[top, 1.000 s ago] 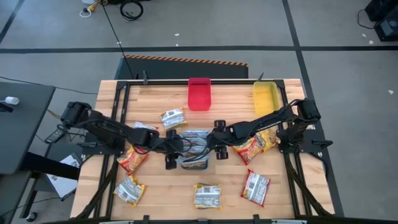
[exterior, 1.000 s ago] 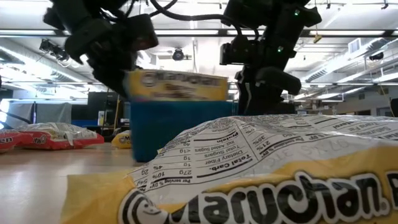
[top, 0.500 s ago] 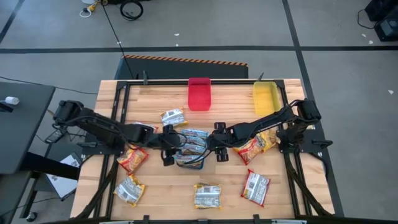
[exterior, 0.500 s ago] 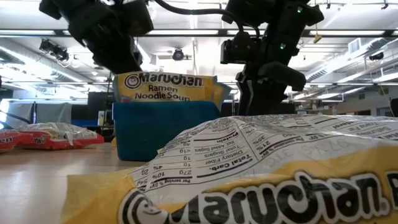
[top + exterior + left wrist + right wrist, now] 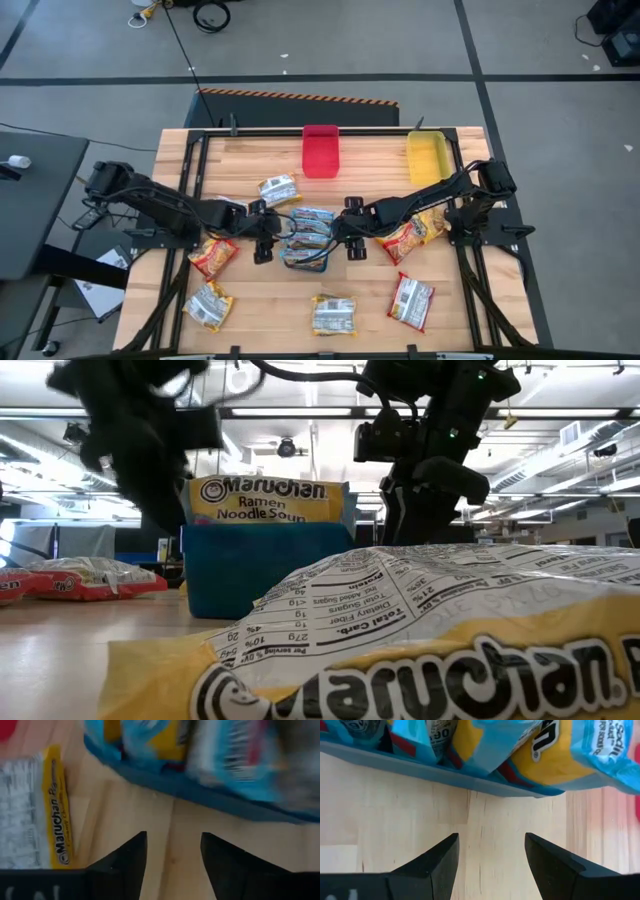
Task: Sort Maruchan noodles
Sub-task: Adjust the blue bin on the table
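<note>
1. Left gripper (image 5: 262, 232) hovers just left of the blue tray (image 5: 288, 262), fingers (image 5: 126, 862) apart, gripping nothing.
2. Blue tray, table centre, holds blue-silver Maruchan noodles (image 5: 308, 230); one packet (image 5: 268, 501) stands upright in it.
3. Right gripper (image 5: 353, 228) sits just right of the tray, fingers (image 5: 436, 860) spread, empty.
4. Loose packets (image 5: 332, 315) lie scattered on the wooden table (image 5: 370, 165), away from the red tray (image 5: 321, 151) and yellow tray (image 5: 427, 160).

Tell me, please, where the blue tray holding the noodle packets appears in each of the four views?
High view: blue tray at table centre, between both grippers.
Low view: blue tray left of centre, a packet standing in it.
Left wrist view: its rim crosses the upper picture.
Right wrist view: its rim crosses the upper picture.
Shared landmark: the packets inside it.
</note>
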Robot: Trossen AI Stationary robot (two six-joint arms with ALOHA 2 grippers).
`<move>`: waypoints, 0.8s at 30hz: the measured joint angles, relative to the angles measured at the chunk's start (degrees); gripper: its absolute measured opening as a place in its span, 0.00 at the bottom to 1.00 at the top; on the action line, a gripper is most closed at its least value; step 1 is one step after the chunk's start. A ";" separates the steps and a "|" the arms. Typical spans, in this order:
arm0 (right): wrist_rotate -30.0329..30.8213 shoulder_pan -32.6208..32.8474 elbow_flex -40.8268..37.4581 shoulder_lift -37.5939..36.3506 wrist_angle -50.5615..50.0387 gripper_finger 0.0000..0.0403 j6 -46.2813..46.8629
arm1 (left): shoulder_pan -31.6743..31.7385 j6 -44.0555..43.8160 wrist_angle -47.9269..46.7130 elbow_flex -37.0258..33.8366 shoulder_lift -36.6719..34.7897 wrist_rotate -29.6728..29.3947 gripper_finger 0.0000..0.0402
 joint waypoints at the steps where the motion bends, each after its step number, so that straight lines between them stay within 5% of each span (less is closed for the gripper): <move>1: -0.04 -0.02 0.00 0.00 -0.02 0.57 0.00 | 0.38 -0.48 2.02 -1.11 0.79 -0.02 0.48; 12: 2.44 0.00 1.01 -1.14 -11.63 0.57 2.36 | 0.97 3.82 27.55 -4.95 9.63 6.85 0.48; 17: -1.63 -0.02 1.09 -2.93 -14.72 0.57 5.60 | 1.06 3.92 27.58 -4.94 10.24 8.15 0.48; 24: -6.21 1.47 -0.46 -2.25 -3.86 0.57 1.78 | 2.80 6.35 27.77 -4.95 10.50 3.88 0.48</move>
